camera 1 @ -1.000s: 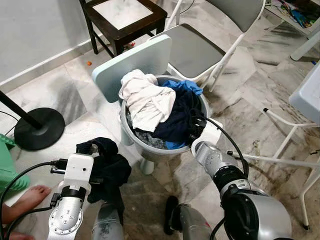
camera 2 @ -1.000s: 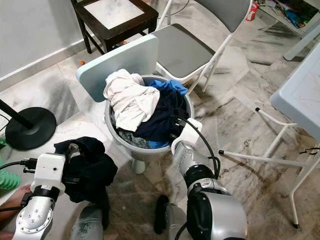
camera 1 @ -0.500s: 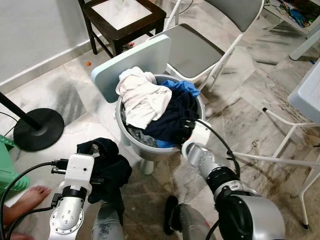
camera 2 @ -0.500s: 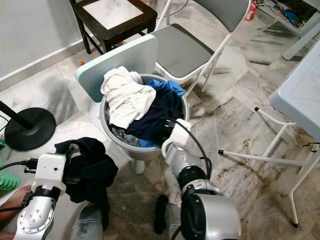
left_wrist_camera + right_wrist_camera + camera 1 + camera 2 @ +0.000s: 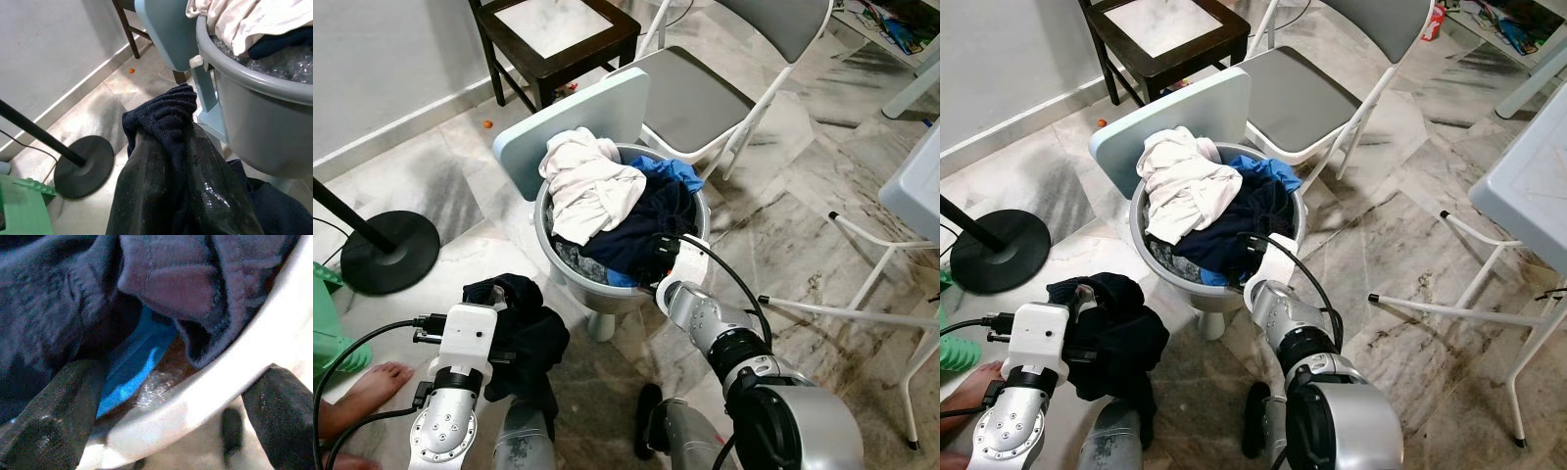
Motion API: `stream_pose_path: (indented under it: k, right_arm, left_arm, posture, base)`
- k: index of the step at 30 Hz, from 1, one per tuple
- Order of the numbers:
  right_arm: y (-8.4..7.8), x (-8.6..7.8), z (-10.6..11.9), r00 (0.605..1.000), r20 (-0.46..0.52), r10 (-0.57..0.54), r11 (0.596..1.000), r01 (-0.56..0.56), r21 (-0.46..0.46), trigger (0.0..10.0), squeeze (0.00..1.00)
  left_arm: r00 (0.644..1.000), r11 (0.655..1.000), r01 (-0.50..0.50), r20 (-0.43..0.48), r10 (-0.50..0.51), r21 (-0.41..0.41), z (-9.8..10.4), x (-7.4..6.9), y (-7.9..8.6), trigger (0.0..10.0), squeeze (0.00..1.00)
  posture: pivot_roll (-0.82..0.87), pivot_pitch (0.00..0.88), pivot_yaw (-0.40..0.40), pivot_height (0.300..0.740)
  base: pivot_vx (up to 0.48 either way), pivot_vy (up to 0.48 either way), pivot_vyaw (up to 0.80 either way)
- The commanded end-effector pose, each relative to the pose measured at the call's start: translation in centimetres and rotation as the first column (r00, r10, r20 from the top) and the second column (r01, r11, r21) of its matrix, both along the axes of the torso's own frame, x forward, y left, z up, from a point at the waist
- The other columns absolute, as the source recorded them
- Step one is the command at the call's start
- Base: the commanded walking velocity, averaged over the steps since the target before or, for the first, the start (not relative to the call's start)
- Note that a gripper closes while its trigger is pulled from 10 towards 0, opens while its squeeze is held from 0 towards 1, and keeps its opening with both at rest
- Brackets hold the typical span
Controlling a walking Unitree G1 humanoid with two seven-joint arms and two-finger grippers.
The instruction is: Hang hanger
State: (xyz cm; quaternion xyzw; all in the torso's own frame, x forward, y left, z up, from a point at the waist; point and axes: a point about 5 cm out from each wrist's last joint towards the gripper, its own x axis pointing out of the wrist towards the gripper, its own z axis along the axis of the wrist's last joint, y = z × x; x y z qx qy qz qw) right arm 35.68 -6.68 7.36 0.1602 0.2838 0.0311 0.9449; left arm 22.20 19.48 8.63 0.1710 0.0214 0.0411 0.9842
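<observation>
Right hand (image 5: 161, 426) at grey basket (image 5: 570, 283) rim, fingers spread astride rim, navy clothes (image 5: 641, 230) just inside. Left hand (image 5: 168, 147) pinching dark garment (image 5: 530, 333), low beside basket. Hanger: can't tell where. White cloth (image 5: 592, 186) atop pile.

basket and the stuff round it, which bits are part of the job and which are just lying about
In the job:
- left hand, gripping dark garment
- right hand, straddling grey basket rim
- laundry pile

Lying about:
- folding chair
- wooden chair
- fan base

clothes (image 5: 617, 201) in basin (image 5: 570, 277), chair (image 5: 705, 93) behind
</observation>
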Motion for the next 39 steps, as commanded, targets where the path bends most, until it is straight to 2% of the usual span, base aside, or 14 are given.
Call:
stream_pose_path:
  k: [1,3,4,5,8,16,23,27,30,31,34,36,37,39]
  right_arm:
    - [-0.6,0.6,1.1,0.995,0.103,0.004,0.999,0.000,-0.047,10.0,1.00]
    - [-0.9,0.8,1.4,0.992,0.128,0.001,0.998,0.007,-0.061,10.0,1.00]
    - [-1.4,1.0,1.8,0.986,0.166,0.000,0.995,0.016,-0.095,10.0,1.00]
    - [-2.2,1.4,2.7,0.969,0.245,0.009,0.989,0.028,-0.145,10.0,1.00]
    - [-2.7,1.6,3.3,0.952,0.304,0.024,0.983,0.033,-0.181,10.0,1.00]
    - [-3.8,1.1,2.7,0.947,0.318,0.037,0.969,0.044,-0.245,10.0,1.00]
    - [-4.3,1.1,2.7,0.943,0.331,0.033,0.964,0.057,-0.259,10.0,1.00]
    - [-5.4,1.3,4.8,0.881,0.470,0.058,0.936,0.116,-0.333,10.0,1.00]
    - [-6.2,1.1,5.7,0.846,0.528,0.074,0.915,0.153,-0.372,10.0,1.00]
    - [-6.2,1.1,5.7,0.846,0.528,0.074,0.915,0.153,-0.372,10.0,1.00]
    - [-7.5,0.4,6.8,0.794,0.603,0.077,0.896,0.211,-0.392,10.0,1.00]
    - [-7.8,0.2,7.0,0.782,0.620,0.067,0.896,0.227,-0.382,10.0,1.00]
    - [-8.4,-0.4,7.4,0.756,0.651,0.067,0.888,0.253,-0.385,10.0,1.00]
    - [-8.6,-0.6,7.6,0.746,0.663,0.067,0.885,0.262,-0.384,10.0,1.00]
  left_arm:
    - [1.000,1.000,0.000,-0.002,0.000,-0.002,-0.1,-0.1,-0.1,10.0,0.00]
    - [1.000,1.000,0.001,-0.001,-0.001,-0.002,-0.1,-0.1,-0.1,10.0,0.00]
    - [1.000,1.000,0.004,0.001,-0.004,-0.004,-0.1,0.0,-0.2,10.0,0.00]
    - [1.000,1.000,0.009,0.006,-0.009,-0.007,0.0,0.3,-0.4,10.0,0.00]
    - [1.000,1.000,0.019,0.013,-0.019,-0.012,0.0,0.7,-0.6,10.0,0.00]
    - [0.999,0.999,0.036,0.018,-0.036,-0.019,0.1,1.4,-1.1,10.0,0.00]
    - [0.999,0.999,0.039,0.020,-0.038,-0.019,0.0,1.5,-1.1,10.0,0.00]
    - [0.996,0.998,0.062,0.063,-0.061,-0.007,0.9,1.8,-1.5,10.0,0.00]
    - [0.993,0.997,0.078,0.086,-0.077,-0.009,1.4,2.0,-1.8,10.0,0.00]
    - [0.993,0.997,0.078,0.086,-0.077,-0.009,1.4,2.0,-1.8,10.0,0.00]
    - [0.986,0.994,0.112,0.127,-0.109,-0.011,2.4,2.3,-2.4,10.0,0.00]
    - [0.983,0.992,0.123,0.140,-0.120,-0.011,2.7,2.4,-2.5,10.0,0.00]
    - [0.976,0.989,0.149,0.162,-0.144,-0.015,3.3,2.6,-2.9,10.0,0.00]
    - [0.973,0.987,0.161,0.170,-0.156,-0.016,3.6,2.6,-3.1,10.0,0.00]
  posture:
    - [0.22,0.313,-0.090,0.740]
    - [0.22,0.313,-0.090,0.740]
    - [0.21,0.310,-0.088,0.740]
    - [0.20,0.304,-0.087,0.740]
    - [0.19,0.297,-0.083,0.740]
    - [0.17,0.289,-0.080,0.740]
    - [0.17,0.286,-0.078,0.740]
    - [0.16,0.282,-0.079,0.740]
    - [0.15,0.276,-0.083,0.740]
    - [0.15,0.276,-0.083,0.740]
    - [0.14,0.267,-0.085,0.740]
    - [0.13,0.264,-0.085,0.740]
    - [0.13,0.260,-0.085,0.740]
    - [0.13,0.260,-0.085,0.740]
  base:
    - [0.000,0.000,0.00]
    - [0.000,0.000,0.00]
    - [0.000,0.000,0.00]
    - [0.000,0.000,0.00]
    - [0.000,0.000,0.00]
    - [0.000,0.000,0.00]
    - [0.000,0.000,0.00]
    - [0.000,0.000,0.00]
    - [0.000,0.000,0.00]
    - [0.000,0.000,0.00]
    - [0.000,0.000,0.00]
    - [0.000,0.000,0.00]
    - [0.000,0.000,0.00]
    - [0.000,0.000,0.00]
